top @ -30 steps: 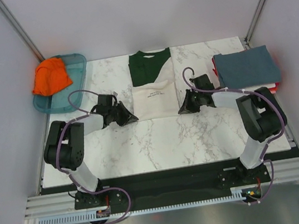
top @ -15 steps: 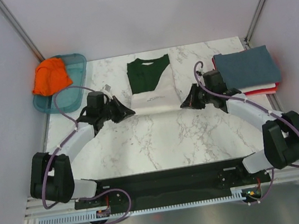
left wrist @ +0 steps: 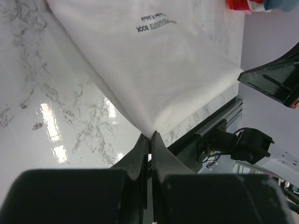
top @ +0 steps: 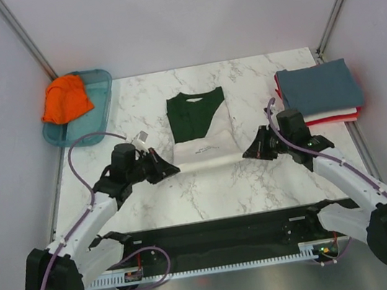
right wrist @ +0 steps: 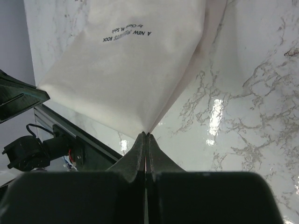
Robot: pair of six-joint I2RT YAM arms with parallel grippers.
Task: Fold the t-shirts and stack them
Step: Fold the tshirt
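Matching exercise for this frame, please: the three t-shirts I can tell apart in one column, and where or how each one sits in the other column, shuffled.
Column A
1. cream and green t-shirt
2. orange t-shirt
3. slate-blue t-shirt

Column B
a. on top of the folded stack at the far right
b. near corners pinched by the left gripper and the right gripper
c. bunched up in the teal tray

Pairs: 1-b, 2-c, 3-a
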